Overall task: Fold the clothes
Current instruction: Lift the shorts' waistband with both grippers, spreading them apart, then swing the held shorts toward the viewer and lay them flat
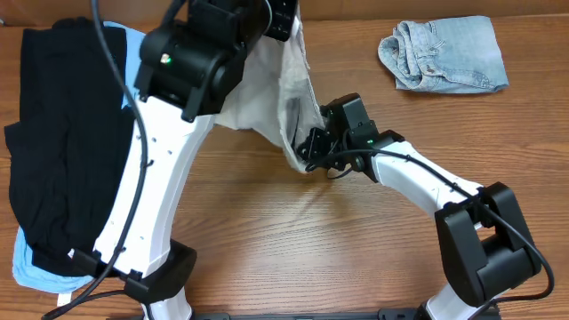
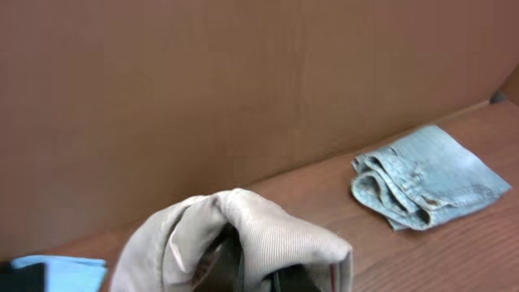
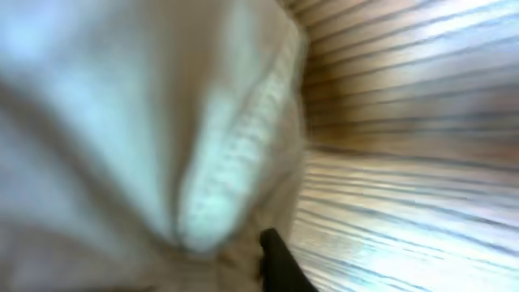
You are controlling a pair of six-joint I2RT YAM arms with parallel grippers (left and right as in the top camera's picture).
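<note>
At the far left of the counter [image 1: 267, 240], black garments [image 1: 53, 133] lie heaped on a sky-blue garment [image 1: 36, 271], whose edge shows below them. Toward the middle, the beige shorts [image 1: 267, 93] hang stretched between the two arms. The left fingers [image 2: 296, 280] are closed on a bunched upper fold, with cloth draped over them. The right fingers [image 3: 282, 268] pinch the lower tip close to the wood, and blurred fabric fills most of that wrist view. At the far right rear, a folded pale denim piece [image 1: 444, 55] rests well apart from the rest.
</note>
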